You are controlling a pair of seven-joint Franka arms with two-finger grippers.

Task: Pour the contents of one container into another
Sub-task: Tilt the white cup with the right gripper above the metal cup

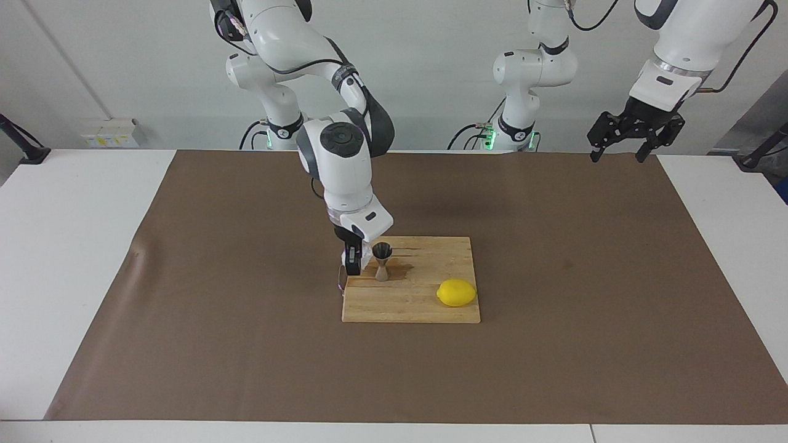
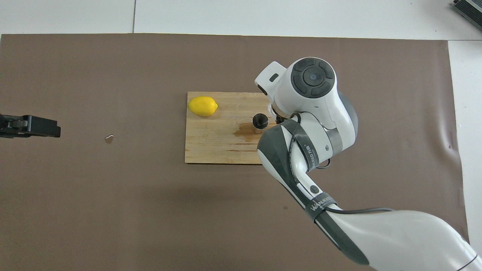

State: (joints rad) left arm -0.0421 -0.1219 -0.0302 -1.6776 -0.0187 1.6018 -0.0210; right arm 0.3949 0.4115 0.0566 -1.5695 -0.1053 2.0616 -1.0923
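While my right gripper (image 1: 354, 261) clamps the cup (image 1: 363, 251) just beside the upright jigger (image 1: 382, 261) on the board (image 1: 411, 304), cup toward the right arm's end, my left gripper (image 1: 622, 151) waits open, well apart.

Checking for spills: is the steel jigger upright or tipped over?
Upright. The jigger stands on the cutting board, its open cone facing up; a dark stain lies beside its base.
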